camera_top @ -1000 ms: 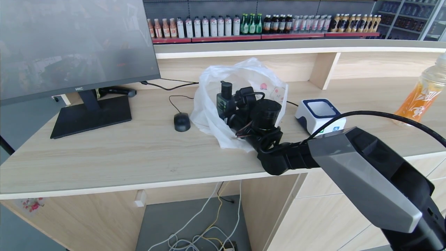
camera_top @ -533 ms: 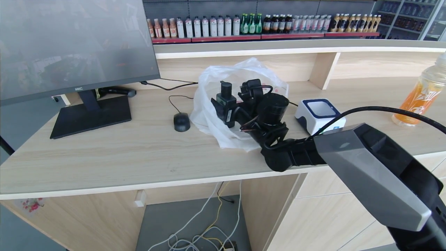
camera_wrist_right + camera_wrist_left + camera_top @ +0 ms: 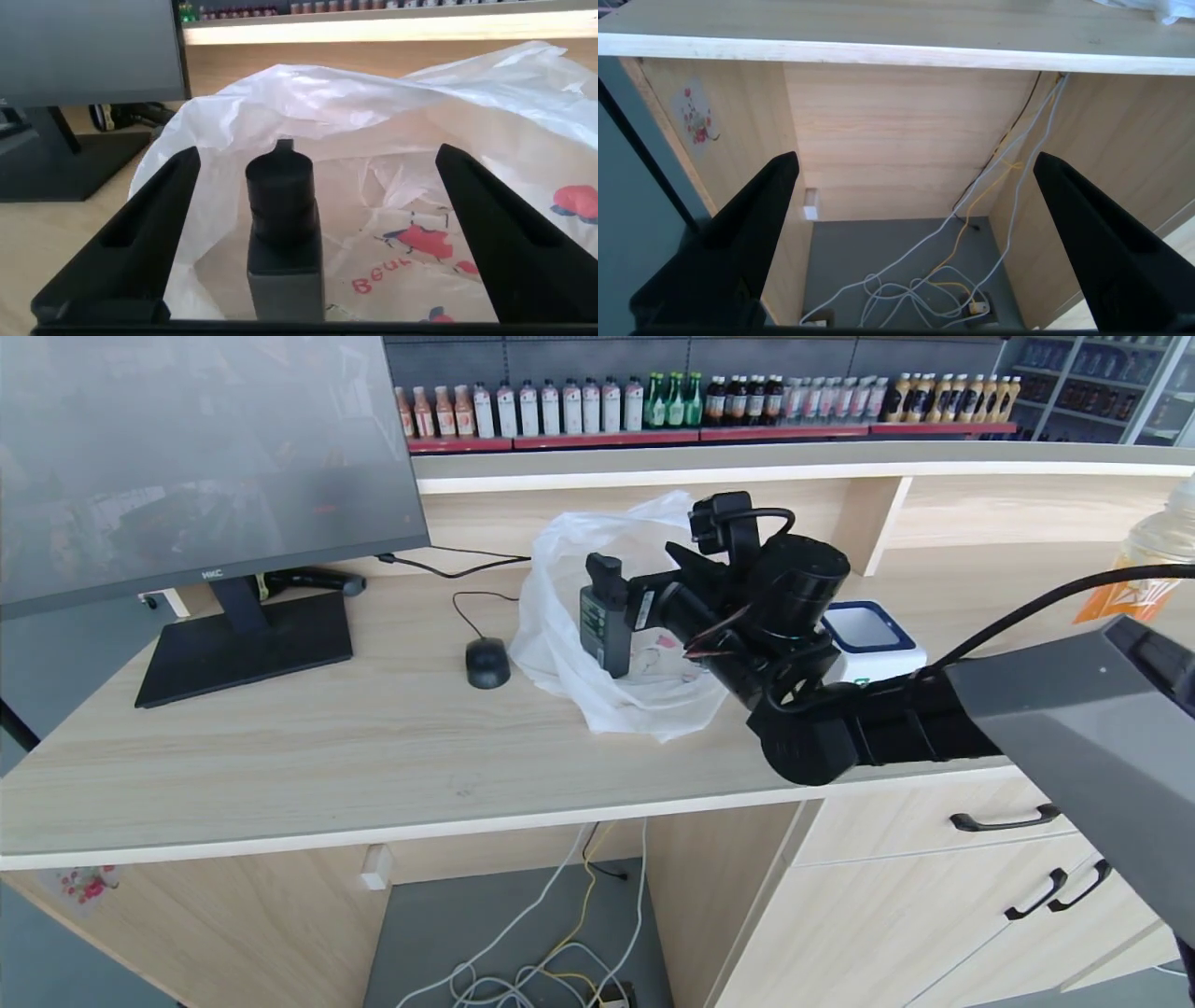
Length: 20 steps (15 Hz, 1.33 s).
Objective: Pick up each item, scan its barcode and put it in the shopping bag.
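With right gripper (image 3: 316,159) spread wide, not touching bottle (image 3: 283,243) inside bag (image 3: 420,103): draw straight out, without snagging plastic or tipping bottle.

Wooden counter (image 3: 327,747) bears monitor (image 3: 187,457), mouse (image 3: 487,664), shopping bag (image 3: 560,616), scanner (image 3: 873,639), bottle (image 3: 1162,537).

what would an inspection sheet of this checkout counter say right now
surface: pale wooden counter, no spills seen
job's things: white shopping bag slumped, mouth open; dark black-capped item upright at its mouth; scanner beside the bag; orange drink bottle at the counter's right end
clutter: monitor, mouse
grippers: right gripper open, fingers either side of the item and apart from it; left gripper open, near counter height
cables: mouse cable; loose wires under the counter
surroundings: shelves of bottles behind; drawers below
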Motion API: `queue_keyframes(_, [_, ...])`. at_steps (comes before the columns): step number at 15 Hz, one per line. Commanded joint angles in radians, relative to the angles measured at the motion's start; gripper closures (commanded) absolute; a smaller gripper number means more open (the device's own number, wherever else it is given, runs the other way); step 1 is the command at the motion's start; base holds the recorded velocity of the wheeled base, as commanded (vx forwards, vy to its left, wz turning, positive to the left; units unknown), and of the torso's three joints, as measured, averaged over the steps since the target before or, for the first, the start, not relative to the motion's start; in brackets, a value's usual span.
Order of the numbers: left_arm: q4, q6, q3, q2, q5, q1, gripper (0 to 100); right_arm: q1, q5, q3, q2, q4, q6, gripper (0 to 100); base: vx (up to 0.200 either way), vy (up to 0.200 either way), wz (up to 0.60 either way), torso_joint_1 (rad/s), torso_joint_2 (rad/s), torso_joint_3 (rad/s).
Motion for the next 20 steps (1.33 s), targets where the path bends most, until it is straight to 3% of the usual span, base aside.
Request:
queue_keyframes(1, [0.000,0.000,0.000,0.000,0.000,0.001,0,0.026,-0.001,0.177,-0.129,-0.106,-0.003,0,0.000,0.000,0.00,0.000,0.00,0.000])
queue_keyframes(4, [0.000,0.000,0.000,0.000,0.000,0.001,0,0.047,0.003,0.395,-0.230,-0.325,-0.036,0,0.000,0.000,0.00,0.000,0.00,0.000])
queue_keyframes(7, [0.000,0.000,0.000,0.000,0.000,-0.001,0,0.072,0.019,0.620,-0.365,-0.434,-0.038,0,0.000,0.000,0.00,0.000,0.00,0.000])
queue_keyframes(8, [0.000,0.000,0.000,0.000,0.000,0.001,0,0.088,0.019,0.769,-0.431,-0.502,-0.038,0,0.000,0.000,0.00,0.000,0.00,0.000])
queue_keyframes(9, [0.000,0.000,0.000,0.000,0.000,-0.001,0,0.090,0.017,0.856,-0.463,-0.537,-0.038,0,0.000,0.000,0.00,0.000,0.00,0.000])
queue_keyframes(10, [0.000,0.000,0.000,0.000,0.000,-0.001,0,0.090,0.017,0.856,-0.463,-0.537,-0.038,0,0.000,0.000,0.00,0.000,0.00,0.000])
queue_keyframes(11, [0.000,0.005,0.000,0.006,0.000,-0.002,0,0.093,0.017,0.997,-0.513,-0.541,-0.039,0,0.000,0.000,0.00,0.000,0.00,0.000])
queue_keyframes(20, [0.000,0.000,0.000,0.002,0.000,-0.001,0,0.150,0.015,1.171,-0.652,-0.541,-0.035,0,0.000,0.000,0.00,0.000,0.00,0.000])
